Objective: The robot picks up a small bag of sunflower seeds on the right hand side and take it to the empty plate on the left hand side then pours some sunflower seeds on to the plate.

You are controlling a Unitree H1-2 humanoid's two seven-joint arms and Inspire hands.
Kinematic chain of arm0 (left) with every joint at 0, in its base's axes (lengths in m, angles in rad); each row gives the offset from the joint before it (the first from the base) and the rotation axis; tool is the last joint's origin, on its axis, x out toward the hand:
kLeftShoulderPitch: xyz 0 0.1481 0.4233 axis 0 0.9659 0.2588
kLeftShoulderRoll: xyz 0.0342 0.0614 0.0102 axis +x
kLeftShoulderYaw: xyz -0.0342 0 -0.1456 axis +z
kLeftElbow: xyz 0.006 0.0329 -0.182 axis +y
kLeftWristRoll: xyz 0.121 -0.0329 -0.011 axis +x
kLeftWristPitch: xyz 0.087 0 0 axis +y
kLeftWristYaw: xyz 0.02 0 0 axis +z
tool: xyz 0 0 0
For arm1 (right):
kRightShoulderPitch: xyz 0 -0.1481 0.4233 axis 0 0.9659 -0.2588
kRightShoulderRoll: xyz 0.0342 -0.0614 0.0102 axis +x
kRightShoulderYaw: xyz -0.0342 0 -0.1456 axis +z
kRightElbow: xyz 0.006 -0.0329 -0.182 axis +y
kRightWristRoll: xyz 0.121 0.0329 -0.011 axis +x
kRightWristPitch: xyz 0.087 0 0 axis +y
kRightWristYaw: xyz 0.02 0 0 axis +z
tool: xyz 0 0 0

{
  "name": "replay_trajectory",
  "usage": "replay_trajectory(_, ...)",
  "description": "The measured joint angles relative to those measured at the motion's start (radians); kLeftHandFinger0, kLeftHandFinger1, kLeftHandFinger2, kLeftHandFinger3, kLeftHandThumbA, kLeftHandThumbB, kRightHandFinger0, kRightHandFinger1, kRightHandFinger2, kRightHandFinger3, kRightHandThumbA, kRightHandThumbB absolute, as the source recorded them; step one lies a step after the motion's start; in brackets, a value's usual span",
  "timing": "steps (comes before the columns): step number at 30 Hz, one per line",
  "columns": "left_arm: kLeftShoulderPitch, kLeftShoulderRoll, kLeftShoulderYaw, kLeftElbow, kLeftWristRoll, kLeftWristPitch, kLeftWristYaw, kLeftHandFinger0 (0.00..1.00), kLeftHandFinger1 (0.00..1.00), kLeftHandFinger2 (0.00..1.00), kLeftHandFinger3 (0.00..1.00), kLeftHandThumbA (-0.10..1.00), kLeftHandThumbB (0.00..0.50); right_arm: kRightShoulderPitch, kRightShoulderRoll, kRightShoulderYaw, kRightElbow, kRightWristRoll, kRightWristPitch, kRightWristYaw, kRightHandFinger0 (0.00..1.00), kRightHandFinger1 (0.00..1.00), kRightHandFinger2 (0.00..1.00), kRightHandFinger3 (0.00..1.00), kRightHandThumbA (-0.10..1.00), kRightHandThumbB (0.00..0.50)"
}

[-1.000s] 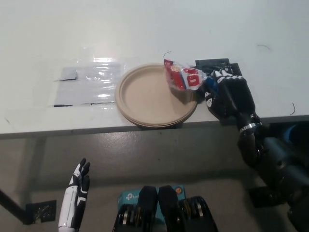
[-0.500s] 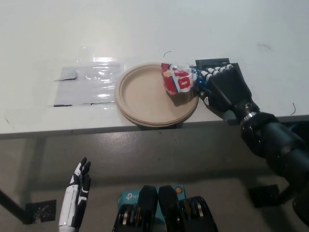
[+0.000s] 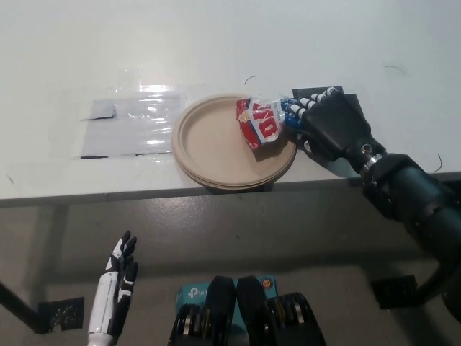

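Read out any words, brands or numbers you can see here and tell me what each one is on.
"tp-link": logo on the teal box at the bottom edge, partly hidden.
Red and white seed bag in the right hand, over the plate: white print, too blurred to read.
Nothing else legible.

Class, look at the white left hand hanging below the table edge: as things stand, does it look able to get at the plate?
Probably yes, after lifting. The left hand hangs low, in front of and below the table edge. The plate lies near that edge; only the seed bag, held by the right hand, occupies its right side.
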Motion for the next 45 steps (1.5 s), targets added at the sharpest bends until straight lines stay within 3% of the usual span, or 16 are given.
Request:
replay_trajectory(1, 0.000, 0.000, 0.000, 0.000, 0.000, 0.000, 0.000, 1.00, 1.00, 1.00, 1.00, 1.00, 0.145, -0.001, 0.000, 0.000, -0.001, -0.002, 0.000, 0.000, 0.00, 0.00, 0.25, 0.16, -0.10, 0.259)
replay_trajectory(3, 0.000, 0.000, -0.001, 0.000, 0.003, 0.000, 0.000, 1.00, 1.00, 1.00, 1.00, 1.00, 0.151, -0.004, -0.003, 0.006, -0.002, -0.019, 0.002, -0.003, 0.00, 0.00, 0.27, 0.17, -0.10, 0.250)
replay_trajectory(10, -0.003, 0.000, -0.001, 0.000, 0.007, -0.002, 0.000, 1.00, 1.00, 1.00, 1.00, 1.00, 0.157, -0.024, -0.011, 0.033, -0.008, -0.069, 0.011, -0.007, 0.00, 0.00, 0.11, 0.22, -0.10, 0.240)
replay_trajectory(12, -0.005, 0.000, -0.001, 0.000, 0.007, -0.002, 0.000, 1.00, 1.00, 1.00, 1.00, 1.00, 0.159, -0.029, -0.013, 0.036, -0.010, -0.082, 0.011, -0.009, 0.00, 0.00, 0.08, 0.17, -0.10, 0.248)
replay_trajectory(15, -0.005, 0.000, -0.001, 0.000, 0.007, -0.002, 0.000, 1.00, 1.00, 1.00, 1.00, 1.00, 0.161, -0.034, -0.013, 0.041, -0.011, -0.101, 0.011, -0.017, 0.00, 0.00, 0.10, 0.23, -0.10, 0.239)
replay_trajectory(19, -0.005, 0.000, -0.001, 0.000, 0.009, -0.002, 0.000, 1.00, 1.00, 1.00, 1.00, 1.00, 0.145, -0.039, -0.013, 0.044, -0.020, -0.120, 0.012, -0.020, 0.00, 0.00, 0.12, 0.23, -0.10, 0.273)
replay_trajectory(21, -0.005, 0.000, -0.001, 0.000, 0.009, -0.002, 0.000, 1.00, 1.00, 1.00, 1.00, 1.00, 0.146, -0.042, -0.014, 0.050, -0.022, -0.131, 0.013, -0.024, 0.00, 0.00, 0.14, 0.19, -0.10, 0.261)
replay_trajectory(25, -0.005, 0.000, -0.001, 0.000, 0.012, -0.002, 0.000, 1.00, 1.00, 1.00, 1.00, 1.00, 0.158, -0.058, -0.021, 0.061, -0.029, -0.162, 0.014, -0.034, 0.00, 0.00, 0.03, 0.15, -0.10, 0.286)
replay_trajectory(28, -0.006, 0.000, -0.001, 0.000, 0.013, -0.002, 0.000, 1.00, 1.00, 1.00, 1.00, 1.00, 0.159, -0.073, -0.026, 0.079, -0.031, -0.188, 0.023, -0.041, 0.00, 0.00, 0.02, 0.12, -0.10, 0.279)
replay_trajectory(31, -0.006, 0.000, -0.001, 0.000, 0.015, -0.002, 0.000, 1.00, 1.00, 1.00, 1.00, 1.00, 0.148, -0.090, -0.028, 0.096, -0.031, -0.213, 0.035, -0.050, 0.00, 0.00, 0.10, 0.08, -0.10, 0.282)
replay_trajectory(32, -0.006, 0.000, -0.001, 0.000, 0.015, -0.002, 0.000, 1.00, 1.00, 1.00, 1.00, 1.00, 0.148, -0.094, -0.028, 0.099, -0.031, -0.220, 0.037, -0.054, 0.00, 0.00, 0.12, 0.16, -0.10, 0.297)
replay_trajectory(33, -0.006, 0.000, -0.001, 0.000, 0.015, -0.002, 0.000, 1.00, 1.00, 1.00, 1.00, 1.00, 0.149, -0.097, -0.029, 0.101, -0.032, -0.226, 0.040, -0.058, 0.00, 0.00, 0.12, 0.16, -0.10, 0.298)
replay_trajectory(36, -0.006, 0.000, -0.001, 0.000, 0.017, -0.002, 0.000, 1.00, 1.00, 1.00, 1.00, 1.00, 0.157, -0.107, -0.030, 0.105, -0.037, -0.241, 0.043, -0.072, 0.00, 0.00, 0.10, 0.11, -0.10, 0.296)
replay_trajectory(40, -0.007, 0.000, -0.001, 0.001, 0.018, -0.003, 0.000, 1.00, 1.00, 1.00, 1.00, 1.00, 0.156, -0.112, -0.031, 0.094, -0.045, -0.250, 0.044, -0.079, 0.00, 0.00, 0.16, 0.08, -0.10, 0.275)
replay_trajectory(43, -0.007, 0.000, -0.001, 0.001, 0.019, -0.003, 0.000, 1.00, 1.00, 1.00, 1.00, 1.00, 0.149, -0.109, -0.031, 0.070, -0.047, -0.250, 0.043, -0.079, 0.00, 0.00, 0.32, 0.06, -0.10, 0.252)
replay_trajectory(45, -0.007, 0.000, -0.001, 0.001, 0.020, -0.004, 0.000, 1.00, 1.00, 1.00, 1.00, 1.00, 0.148, -0.104, -0.031, 0.031, -0.048, -0.238, 0.035, -0.075, 0.00, 0.00, 0.35, 0.06, -0.10, 0.229)
